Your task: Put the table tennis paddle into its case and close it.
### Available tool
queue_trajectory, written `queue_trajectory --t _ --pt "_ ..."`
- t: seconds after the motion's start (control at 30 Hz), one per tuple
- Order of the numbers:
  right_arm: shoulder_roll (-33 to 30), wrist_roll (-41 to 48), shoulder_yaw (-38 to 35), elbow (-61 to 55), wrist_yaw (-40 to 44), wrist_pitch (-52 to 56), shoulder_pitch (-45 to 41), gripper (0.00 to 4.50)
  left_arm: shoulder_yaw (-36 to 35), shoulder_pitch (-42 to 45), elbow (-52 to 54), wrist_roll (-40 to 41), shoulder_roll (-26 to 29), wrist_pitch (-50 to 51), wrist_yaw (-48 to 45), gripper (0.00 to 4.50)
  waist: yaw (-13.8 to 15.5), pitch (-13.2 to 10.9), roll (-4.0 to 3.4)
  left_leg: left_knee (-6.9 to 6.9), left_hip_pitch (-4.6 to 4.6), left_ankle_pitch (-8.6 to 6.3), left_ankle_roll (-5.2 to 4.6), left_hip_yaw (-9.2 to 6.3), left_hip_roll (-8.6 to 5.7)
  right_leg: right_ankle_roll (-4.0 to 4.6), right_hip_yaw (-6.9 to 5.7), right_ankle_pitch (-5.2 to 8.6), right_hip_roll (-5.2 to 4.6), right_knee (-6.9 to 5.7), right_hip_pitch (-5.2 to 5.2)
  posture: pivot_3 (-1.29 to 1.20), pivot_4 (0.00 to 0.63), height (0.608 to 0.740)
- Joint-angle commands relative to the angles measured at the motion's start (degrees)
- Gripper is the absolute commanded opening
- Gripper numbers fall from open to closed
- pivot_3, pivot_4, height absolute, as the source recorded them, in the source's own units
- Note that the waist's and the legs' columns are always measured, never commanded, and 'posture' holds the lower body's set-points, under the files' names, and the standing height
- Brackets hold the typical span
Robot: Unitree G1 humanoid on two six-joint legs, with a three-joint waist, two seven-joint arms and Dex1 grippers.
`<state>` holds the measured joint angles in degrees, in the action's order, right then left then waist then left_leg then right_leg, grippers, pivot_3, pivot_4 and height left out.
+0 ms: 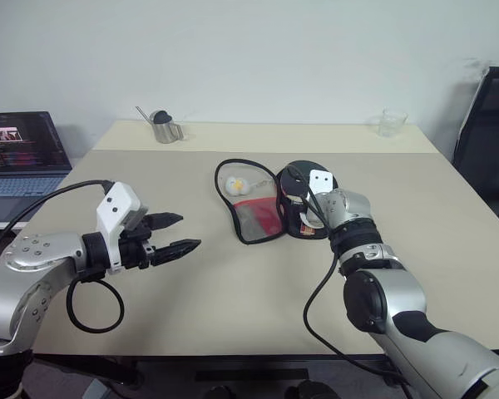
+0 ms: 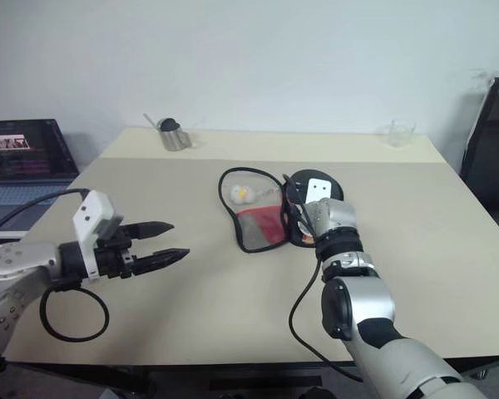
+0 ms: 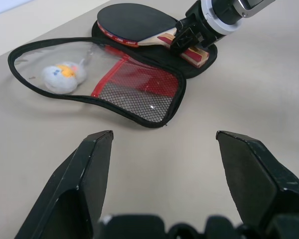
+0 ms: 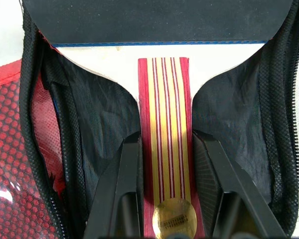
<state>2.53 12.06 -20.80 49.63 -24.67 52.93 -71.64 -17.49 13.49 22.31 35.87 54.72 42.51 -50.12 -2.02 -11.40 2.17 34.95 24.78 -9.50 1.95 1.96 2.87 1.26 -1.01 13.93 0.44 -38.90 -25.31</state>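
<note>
Pinching the paddle (image 4: 164,149) handle, the right end effector (image 4: 165,199) seats it on the open case (image 3: 139,94); left end effector (image 1: 173,235), at nine o'clock, spread. Next: release, fold flap over.

Beige table (image 1: 233,316) against plain white wall (image 1: 274,50); black chair (image 1: 486,133) beside; laptop (image 1: 21,154) opposite.

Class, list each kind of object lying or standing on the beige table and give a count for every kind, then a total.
Table tennis paddle: 1
Case, lying open: 1
Plush charm: 1
Metal cup: 1
Clear glass: 1
Total: 5
</note>
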Motion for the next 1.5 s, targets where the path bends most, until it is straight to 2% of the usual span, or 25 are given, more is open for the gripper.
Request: queue_trajectory --t 0.03,0.37,0.43,0.47,0.53,0.67,0.73,0.97,1.27,1.5 --pt "-0.14 0.32 0.73 -0.30 1.06 -1.69 -2.45 1.01 -2.30 -0.14 2.03 0.43 1.05 -0.07 0.40 3.62 -0.01 0.00 0.00 0.00 0.00 0.00 0.00 0.00 0.00 0.00 0.00 0.00 0.00 0.00 0.00 0.00 0.150 0.740" --pt "-0.40 0.20 1.25 1.08 2.02 -2.60 -2.27 1.01 -2.49 -0.72 2.71 0.63 1.07 -0.09 0.93 3.62 -0.01 0.01 0.02 0.00 -0.02 0.00 0.00 0.00 0.00 0.00 0.00 0.00 0.00 -0.01 0.01 0.00 0.150 0.740" --pt "-0.49 0.20 1.28 1.33 2.08 -2.72 -2.34 1.73 -2.43 -0.68 2.77 0.67 1.05 -0.07 1.01 3.62 -0.01 0.01 0.02 0.00 -0.02 0.00 0.00 0.00 0.00 0.00 0.00 0.00 0.00 -0.01 0.01 0.00 0.150 0.740" --pt "-0.54 0.21 1.22 1.48 2.09 -2.81 -2.35 1.91 -2.42 -0.70 2.81 0.69 1.06 -0.05 1.02 3.62 -0.01 0.01 0.02 0.00 -0.02 0.00 0.00 0.01 0.00 0.00 0.00 0.00 0.00 -0.01 0.01 0.00 0.150 0.740" --pt "-0.67 0.18 1.08 1.74 2.01 -3.01 -2.37 2.55 -2.47 -0.74 2.82 0.72 1.11 -0.02 1.00 3.62 0.01 0.01 0.02 0.00 -0.02 0.00 0.00 0.00 0.00 0.00 0.00 0.00 0.00 -0.01 0.01 0.00 0.150 0.740" --pt "-1.23 0.13 0.85 2.47 1.92 -3.65 -2.44 4.00 -2.44 -0.63 2.70 0.69 1.19 0.00 0.98 3.62 0.01 0.01 0.02 0.00 -0.02 0.00 0.00 0.00 0.00 0.00 0.00 0.00 0.00 -0.01 0.01 0.00 0.150 0.740" --pt "-1.63 0.11 0.69 2.88 1.72 -4.12 -2.54 4.46 -2.35 -0.45 2.61 0.69 1.22 -0.01 0.98 3.62 0.03 0.01 0.02 0.00 -0.02 0.00 0.00 0.00 0.00 0.00 0.00 0.00 0.00 -0.01 0.01 0.00 0.150 0.740" --pt "-2.33 0.57 0.42 3.76 1.01 -4.74 -3.03 4.46 -2.05 0.09 2.17 0.62 1.35 -0.12 0.83 3.62 0.02 0.01 0.01 0.00 -0.02 0.00 0.00 0.00 -0.01 0.00 0.00 0.00 0.00 -0.01 0.01 0.00 0.150 0.740" --pt "-1.92 1.24 1.71 -2.33 2.68 -0.39 -3.56 4.46 -1.63 0.56 1.50 0.21 1.32 -0.40 0.81 3.62 0.03 0.01 0.01 0.01 -0.02 0.00 0.00 0.00 0.00 0.00 0.00 0.00 0.00 -0.01 0.01 0.00 0.150 0.740" --pt "-0.80 0.84 1.40 -0.52 1.76 -1.27 -1.61 4.46 -1.79 0.06 2.19 0.37 1.22 -0.15 1.02 3.62 0.06 0.01 0.02 0.00 -0.02 0.00 0.00 0.00 0.00 0.00 0.00 0.00 0.00 -0.01 0.01 0.00 0.150 0.740"
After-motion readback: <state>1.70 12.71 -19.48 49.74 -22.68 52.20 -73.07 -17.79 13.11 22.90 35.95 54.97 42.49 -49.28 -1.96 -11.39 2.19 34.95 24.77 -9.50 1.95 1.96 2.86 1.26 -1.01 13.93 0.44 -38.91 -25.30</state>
